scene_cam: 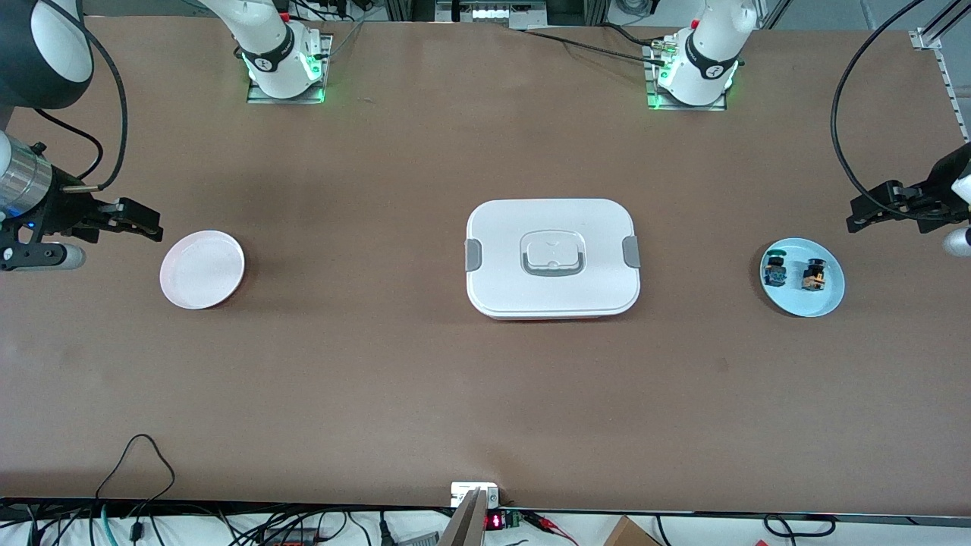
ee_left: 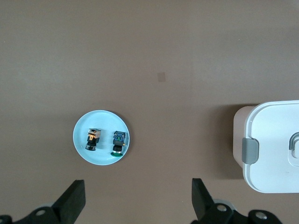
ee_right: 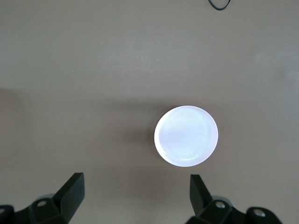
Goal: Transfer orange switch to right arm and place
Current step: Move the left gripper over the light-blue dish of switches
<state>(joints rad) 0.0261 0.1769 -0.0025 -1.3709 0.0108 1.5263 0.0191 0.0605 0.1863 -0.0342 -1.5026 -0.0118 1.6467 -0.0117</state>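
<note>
The orange switch (scene_cam: 814, 275) (ee_left: 93, 139) lies on a light blue plate (scene_cam: 827, 299) (ee_left: 100, 120) at the left arm's end of the table, beside a switch with a blue body and green top (scene_cam: 774, 271) (ee_left: 118, 142). My left gripper (scene_cam: 853, 214) (ee_left: 138, 186) hangs open in the air by that plate, holding nothing. The right arm waits at its own end of the table, its gripper (scene_cam: 150, 221) (ee_right: 136, 181) open and empty, up beside a pale pink plate (scene_cam: 202, 269) (ee_right: 186, 136).
A white lidded box (scene_cam: 552, 258) (ee_left: 275, 149) with grey clips stands in the middle of the table between the two plates. Cables trail along the table edge nearest the front camera.
</note>
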